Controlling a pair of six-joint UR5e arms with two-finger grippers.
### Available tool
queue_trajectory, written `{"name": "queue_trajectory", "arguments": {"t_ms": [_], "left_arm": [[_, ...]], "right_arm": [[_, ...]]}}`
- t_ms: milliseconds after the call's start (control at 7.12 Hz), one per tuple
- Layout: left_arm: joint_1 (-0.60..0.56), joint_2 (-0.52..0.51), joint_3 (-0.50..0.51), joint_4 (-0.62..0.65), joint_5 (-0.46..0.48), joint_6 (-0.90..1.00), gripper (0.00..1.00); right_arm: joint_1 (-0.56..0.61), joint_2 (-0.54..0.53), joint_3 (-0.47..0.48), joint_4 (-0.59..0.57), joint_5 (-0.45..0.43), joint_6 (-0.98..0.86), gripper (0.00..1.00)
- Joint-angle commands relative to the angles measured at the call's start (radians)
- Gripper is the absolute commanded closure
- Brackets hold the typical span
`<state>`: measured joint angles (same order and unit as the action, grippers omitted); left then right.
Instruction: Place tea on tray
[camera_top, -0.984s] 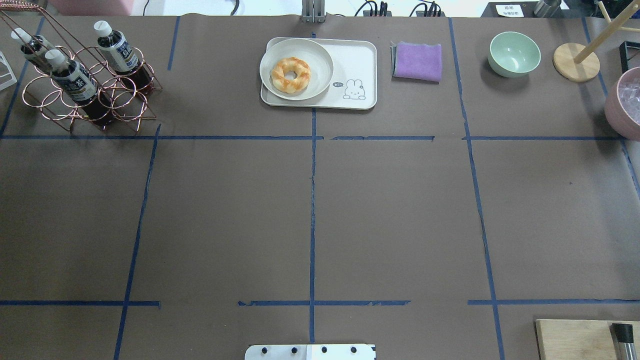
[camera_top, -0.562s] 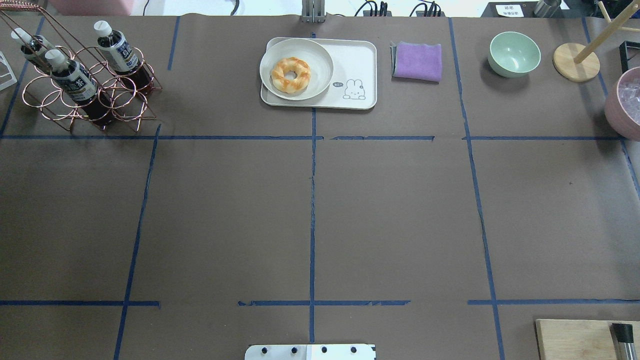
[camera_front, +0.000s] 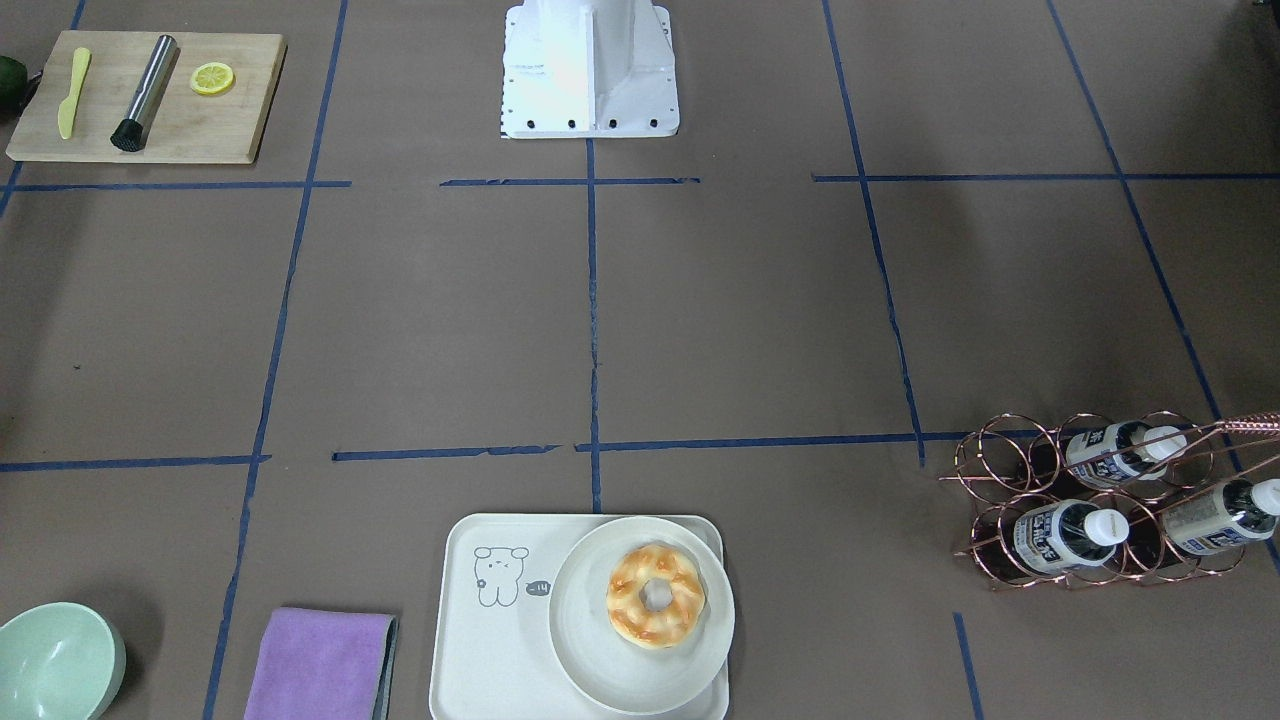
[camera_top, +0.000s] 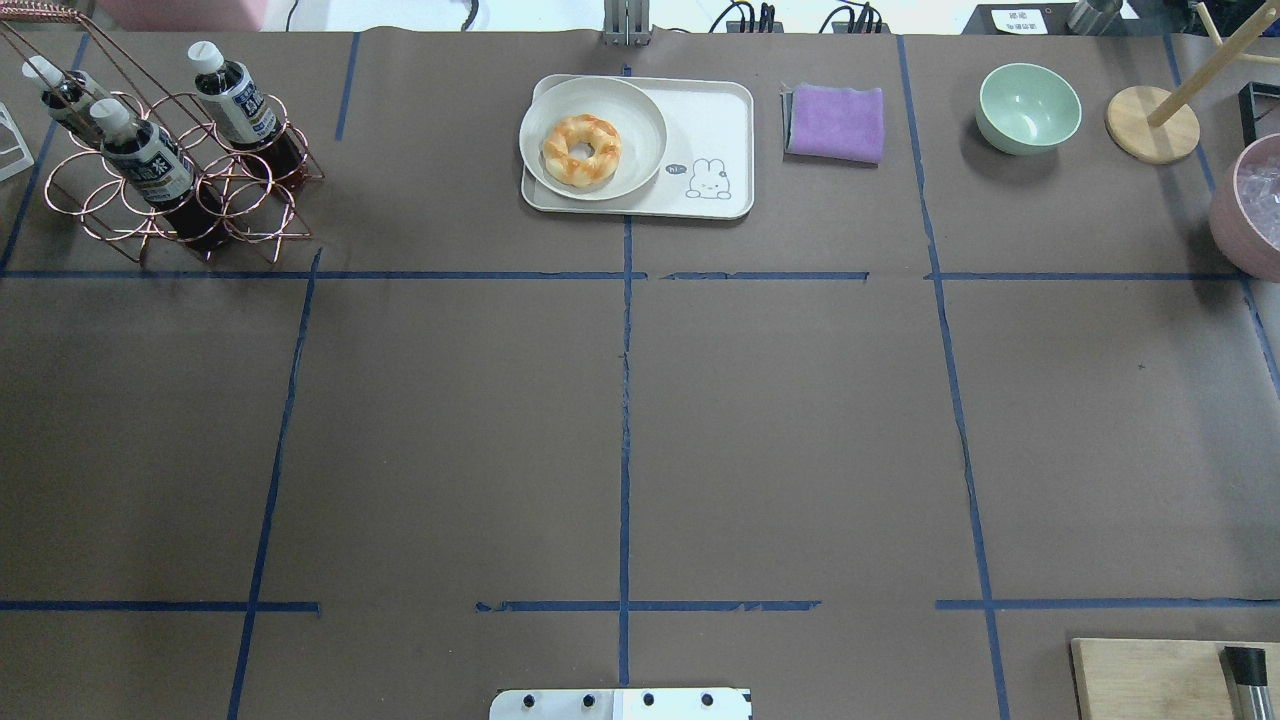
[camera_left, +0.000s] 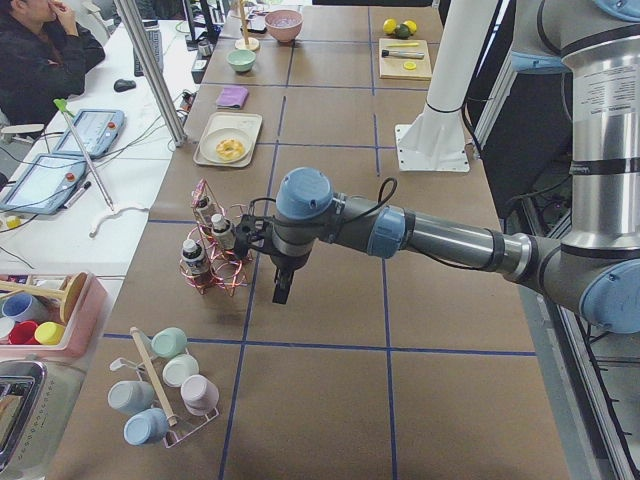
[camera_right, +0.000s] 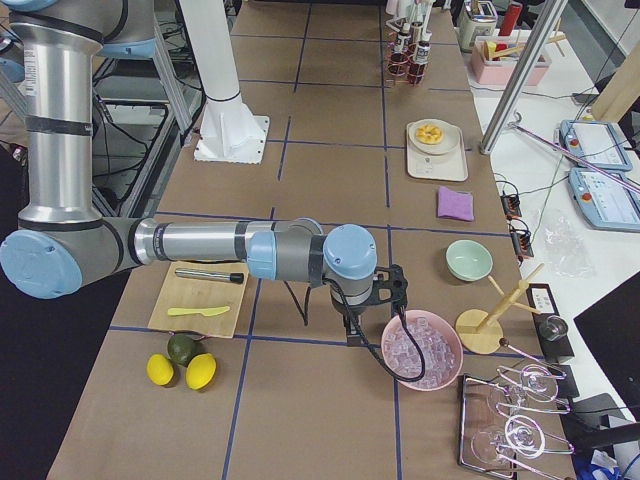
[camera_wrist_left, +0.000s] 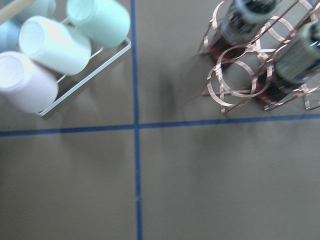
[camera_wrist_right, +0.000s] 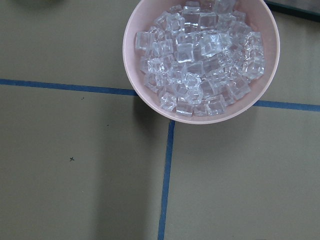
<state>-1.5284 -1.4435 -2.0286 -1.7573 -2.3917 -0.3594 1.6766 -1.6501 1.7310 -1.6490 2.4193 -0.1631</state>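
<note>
**Pre-grasp: tea not yet lifted**

Overhead shows no change over the last second. The tea (camera_top: 238, 100), three bottles, still stands in the copper rack (camera_top: 250, 200), well apart from the tray (camera_top: 715, 120). Left gripper (camera_left: 283, 290) hangs beside the rack and right gripper (camera_right: 352, 335) beside the ice bowl (camera_right: 420, 350). Both are open. Task effectively unstarted.

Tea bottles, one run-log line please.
tea bottles: in rack; tray: plate, doughnut, no tea; left gripper: near rack, open; right gripper: near ice bowl, open

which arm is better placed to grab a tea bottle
Left. The left end effector hangs beside the copper wire rack holding the clear white-capped tea bottles; the right end effector is far off by the pink bowl of ice.
</note>
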Motion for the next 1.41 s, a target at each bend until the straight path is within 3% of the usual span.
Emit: {"name": "queue_trajectory", "arguments": {"t_ms": [0, 281, 843, 1265], "left_arm": [[0.164, 0.0, -0.013, -0.236, 0.18, -0.314, 0.0], [0.304, -0.005, -0.001, -0.329, 0.419, -0.453, 0.0], [0.496, -0.139, 0.043, -0.366, 0.731, -0.633, 0.0], [0.501, -0.196, 0.247, -0.6, 0.766, -0.619, 0.0]], "right_arm": [[-0.001, 0.006, 0.001, 0.002, 0.001, 0.008, 0.0], [-0.002, 0.019, 0.007, 0.0, 0.001, 0.019, 0.0], [-0.002, 0.019, 0.021, 0.002, 0.003, 0.077, 0.0], [-0.002, 0.019, 0.015, 0.018, 0.003, 0.08, 0.0]]}}
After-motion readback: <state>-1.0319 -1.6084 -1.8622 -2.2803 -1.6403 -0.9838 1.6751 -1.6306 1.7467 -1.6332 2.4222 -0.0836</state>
